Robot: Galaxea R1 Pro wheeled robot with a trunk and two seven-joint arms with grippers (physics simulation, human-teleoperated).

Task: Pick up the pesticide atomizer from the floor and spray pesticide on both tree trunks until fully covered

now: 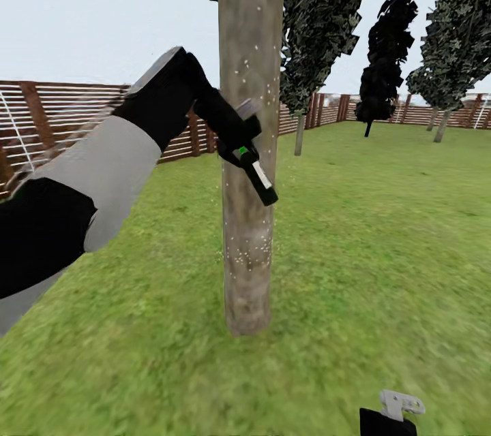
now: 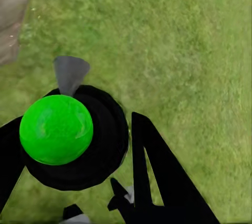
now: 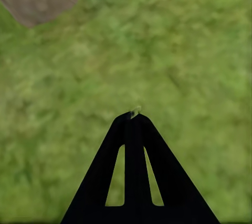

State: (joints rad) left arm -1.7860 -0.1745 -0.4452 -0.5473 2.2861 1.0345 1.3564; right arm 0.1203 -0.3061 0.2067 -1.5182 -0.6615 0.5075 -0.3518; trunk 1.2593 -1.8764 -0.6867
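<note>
left jaws [image 1: 247,148] clamp slim dark atomizer [image 1: 259,177] against speckled bark trunk [image 1: 249,150]

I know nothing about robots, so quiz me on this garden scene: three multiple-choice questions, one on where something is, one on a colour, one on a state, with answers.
1. Where is the atomizer?
A. on the grass
B. in the left gripper, in front of the tree trunk
C. on the fence

2. What colour is the round cap in the left wrist view?
A. red
B. white
C. green

3. How are the right gripper's fingers?
A. shut together, empty
B. wide open
C. shut on a bottle

Answers: 1 B, the head view shows the left gripper holding it up at the trunk. 2 C, a bright green ball sits between the fingers. 3 A, the right wrist view shows the tips meeting over grass.
</note>
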